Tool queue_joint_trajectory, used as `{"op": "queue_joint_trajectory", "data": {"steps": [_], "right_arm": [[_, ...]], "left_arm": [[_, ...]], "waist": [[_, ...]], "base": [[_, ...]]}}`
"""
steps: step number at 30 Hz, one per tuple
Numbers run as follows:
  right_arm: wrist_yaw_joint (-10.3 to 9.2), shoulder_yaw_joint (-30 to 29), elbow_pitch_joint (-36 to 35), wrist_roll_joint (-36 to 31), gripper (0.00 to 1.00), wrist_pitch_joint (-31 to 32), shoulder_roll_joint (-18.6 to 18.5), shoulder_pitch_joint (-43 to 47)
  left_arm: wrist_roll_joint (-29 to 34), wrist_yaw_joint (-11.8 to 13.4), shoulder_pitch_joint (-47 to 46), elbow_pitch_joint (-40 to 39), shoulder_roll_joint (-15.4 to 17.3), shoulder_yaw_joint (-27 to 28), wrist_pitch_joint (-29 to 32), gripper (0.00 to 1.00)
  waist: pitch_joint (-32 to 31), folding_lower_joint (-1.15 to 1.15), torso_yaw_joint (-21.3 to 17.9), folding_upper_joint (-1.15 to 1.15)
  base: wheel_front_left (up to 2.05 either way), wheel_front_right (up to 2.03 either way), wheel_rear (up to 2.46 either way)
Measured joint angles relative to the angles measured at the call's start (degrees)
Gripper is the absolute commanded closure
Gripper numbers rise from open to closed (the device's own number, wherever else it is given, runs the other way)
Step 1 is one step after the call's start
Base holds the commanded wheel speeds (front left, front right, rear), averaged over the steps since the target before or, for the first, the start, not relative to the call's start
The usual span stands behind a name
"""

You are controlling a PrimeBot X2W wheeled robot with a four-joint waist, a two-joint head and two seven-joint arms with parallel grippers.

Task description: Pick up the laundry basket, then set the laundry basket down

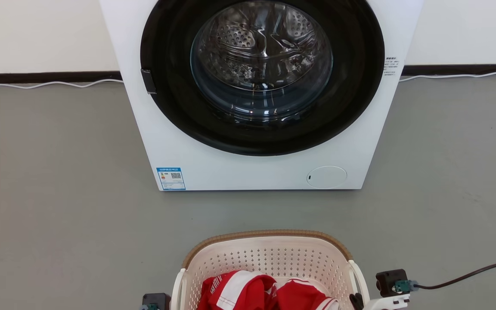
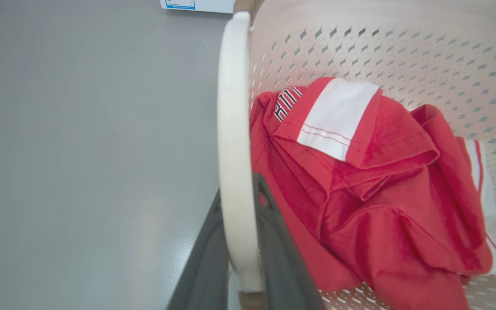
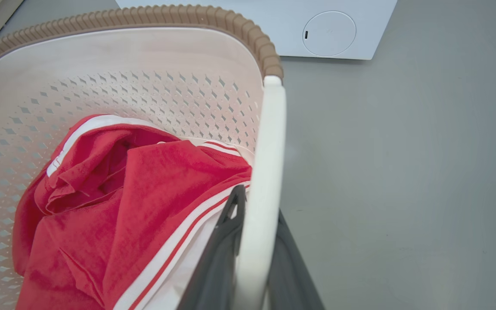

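The laundry basket (image 1: 269,254) is sitting low in front of the washing machine (image 1: 230,168), well apart from it and far from the floor's (image 1: 58,193) back edge where the wall is rising; whether its base is touching the floor or hanging just clear of it I cannot tell. A red and white garment (image 2: 360,181) is lying crumpled inside. The left fingers (image 2: 274,241) are clenching the left handle (image 2: 230,129), one finger outside the white loop and one inside against the cloth. The right fingers (image 3: 218,258) are gripping the right handle (image 3: 269,150) the same way. Judging by the thin perforated plastic and the single garment, the basket is probably weighing little. Its walls are likely flexing under any squeeze, so the stiffer handles are looking like the proper places to be holding it. Those handles are smooth and rounded, so they may be slipping between the fingers unless both arms are moving level together; a tilt is also risking the garment spilling over the brown rim (image 3: 144,15)
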Motion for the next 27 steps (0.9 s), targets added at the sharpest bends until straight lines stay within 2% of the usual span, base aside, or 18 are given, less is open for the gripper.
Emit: {"op": "queue_joint_trajectory", "data": {"steps": [27], "right_arm": [[0.0,3.3,0.6,3.1,1.0,-1.2,-0.1,-0.3]], "left_arm": [[-5.1,0.5,-1.2,1.2,0.0,-4.8,-1.0,1.0]], "waist": [[1.0,0.0,0.0,0.0]], "base": [[0.0,0.0,0.0]]}}
